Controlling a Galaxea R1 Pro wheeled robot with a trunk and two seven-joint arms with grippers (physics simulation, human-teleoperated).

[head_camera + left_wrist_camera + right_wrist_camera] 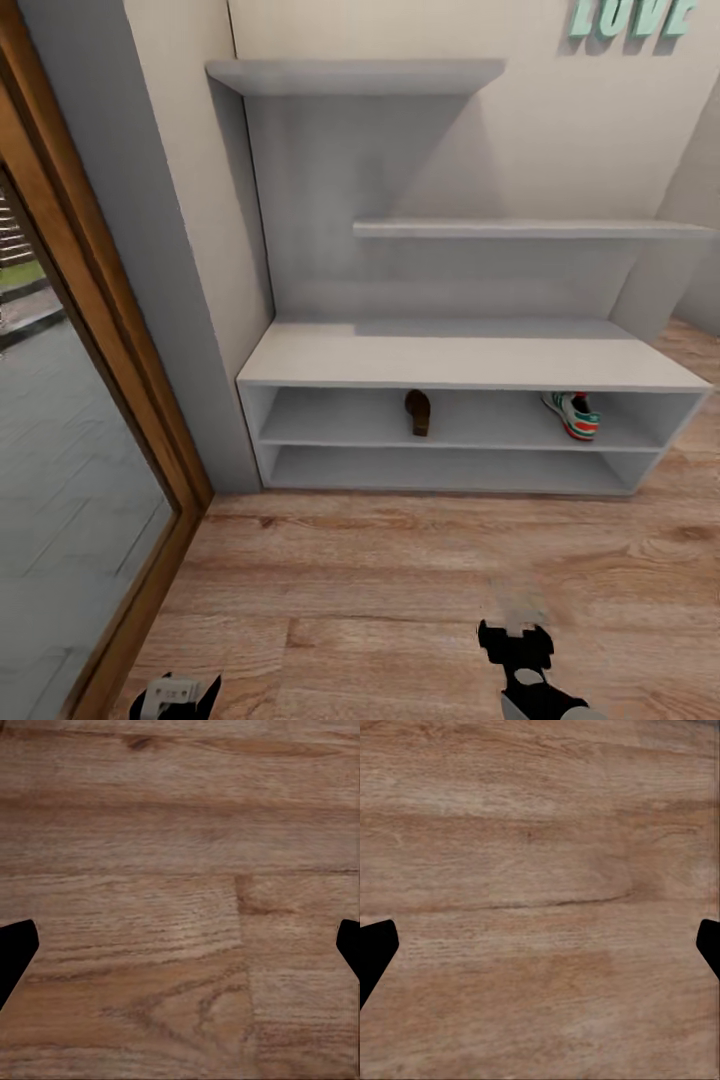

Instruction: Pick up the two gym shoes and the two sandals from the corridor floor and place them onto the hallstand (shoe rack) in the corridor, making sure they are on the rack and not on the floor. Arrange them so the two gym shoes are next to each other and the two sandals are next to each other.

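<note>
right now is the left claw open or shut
Open: in the left wrist view the left claw has its fingertips at opposite edges, with only bare floor between them.

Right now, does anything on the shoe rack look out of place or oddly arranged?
One dark brown sandal and one gym shoe sit alone on the upper open shelf of the hallstand, far apart and each without its partner. The sandal points with its end towards the front. Nothing looks spilled or damaged.

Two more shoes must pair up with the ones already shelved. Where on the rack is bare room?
On the hallstand, the upper open shelf is bare left of the sandal, and between it and the gym shoe. The shoe sits near the right wall, so that end is tight. The lower shelf and bench top look bare.
</note>
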